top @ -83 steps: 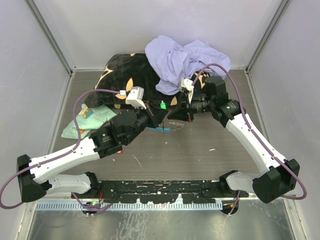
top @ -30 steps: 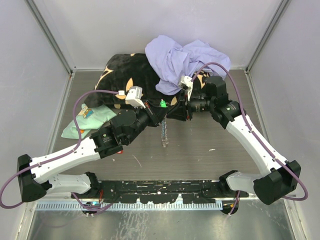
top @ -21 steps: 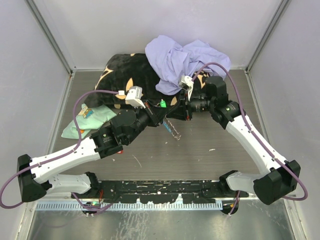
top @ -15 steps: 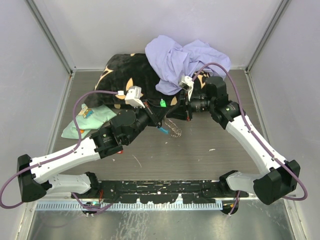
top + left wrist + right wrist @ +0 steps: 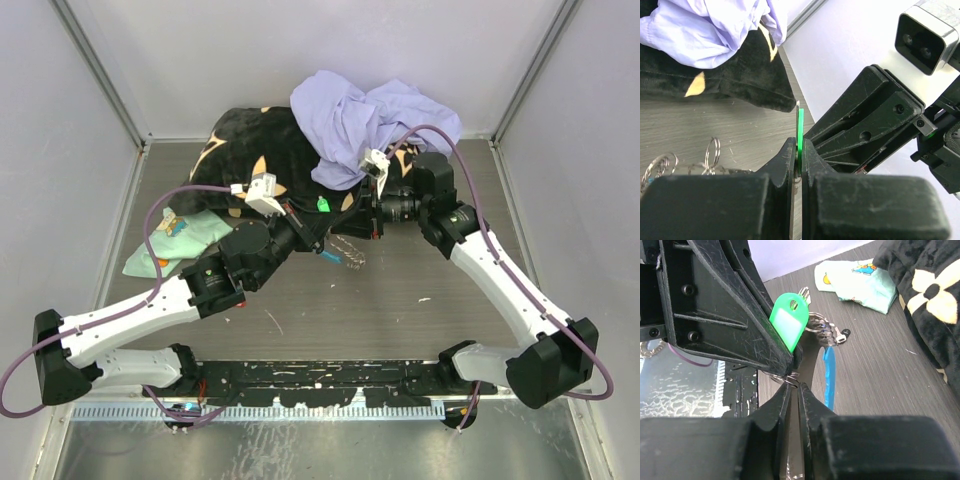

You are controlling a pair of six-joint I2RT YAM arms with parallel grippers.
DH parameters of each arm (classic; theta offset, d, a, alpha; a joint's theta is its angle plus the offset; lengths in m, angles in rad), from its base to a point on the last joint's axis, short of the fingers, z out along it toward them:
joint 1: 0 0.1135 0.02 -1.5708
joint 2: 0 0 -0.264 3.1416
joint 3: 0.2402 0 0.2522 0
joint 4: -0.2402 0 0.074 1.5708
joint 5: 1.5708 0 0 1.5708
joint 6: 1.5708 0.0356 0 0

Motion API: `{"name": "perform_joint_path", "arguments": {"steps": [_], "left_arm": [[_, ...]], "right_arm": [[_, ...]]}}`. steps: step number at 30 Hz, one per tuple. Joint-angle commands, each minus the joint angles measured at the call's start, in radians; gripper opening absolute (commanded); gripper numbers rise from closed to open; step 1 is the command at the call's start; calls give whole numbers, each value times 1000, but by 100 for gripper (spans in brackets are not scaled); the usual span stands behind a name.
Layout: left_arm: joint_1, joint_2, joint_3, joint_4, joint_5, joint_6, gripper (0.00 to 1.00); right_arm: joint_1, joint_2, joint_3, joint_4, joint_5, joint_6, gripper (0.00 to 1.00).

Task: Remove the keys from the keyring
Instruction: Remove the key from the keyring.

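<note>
The green-tagged key [image 5: 323, 206] is held up above the table between both grippers. My left gripper [image 5: 317, 238] is shut on the green tag, seen edge-on in the left wrist view [image 5: 800, 127] between the jaws of my left gripper [image 5: 798, 149]. My right gripper [image 5: 353, 222] faces it from the right. In the right wrist view my right gripper [image 5: 794, 385] is slightly open around a thin wire ring of the keyring just below the tag [image 5: 788, 322]. The blue crescent piece [image 5: 829, 371] and silver chain [image 5: 347, 258] hang beneath. A small black-headed key shows beside the wire rings in the right wrist view.
A black plush blanket with yellow flowers [image 5: 250, 140] lies at the back, with a lilac cloth [image 5: 370, 115] heaped on it. A mint-green printed cloth [image 5: 185, 235] lies at the left, under the left arm's cable. Grey walls close in the table on three sides.
The chain hung straight down a second ago, then swung right, and now bunches just below the grippers. My left gripper keeps its hold, my right one has opened slightly, and both have barely shifted.
</note>
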Motion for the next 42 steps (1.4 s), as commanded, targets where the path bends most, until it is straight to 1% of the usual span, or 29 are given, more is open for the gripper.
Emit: {"name": "perform_joint_path", "arguments": {"steps": [1, 4, 10, 14, 19, 21, 29, 34, 38, 42], "left_arm": [[-2, -27, 8, 89, -16, -26, 0], [-2, -29, 9, 91, -17, -36, 0], [-2, -28, 7, 103, -18, -57, 0], [-2, -26, 9, 106, -22, -70, 0], [-3, -23, 11, 97, -29, -75, 0], [-2, -15, 18, 80, -32, -73, 0], [-3, 19, 43, 27, -48, -63, 0], [-2, 48, 62, 15, -41, -53, 0], [-2, 62, 71, 16, -33, -40, 0], [-3, 77, 78, 18, -29, -26, 0]], "right_arm": [[-3, 2, -20, 167, -36, 110, 18], [-4, 1, -41, 219, -39, 161, 20], [-11, -8, -78, 297, -35, 235, 19], [-26, -15, -110, 375, -52, 301, 11], [-33, -30, -111, 374, -56, 287, 3], [-33, -34, -92, 313, -41, 236, 2], [-13, -54, 22, -11, 105, -91, 1], [17, -57, 76, -134, 189, -226, 1], [76, -40, 135, -251, 286, -348, 1], [126, -31, 178, -322, 363, -412, 1]]}}
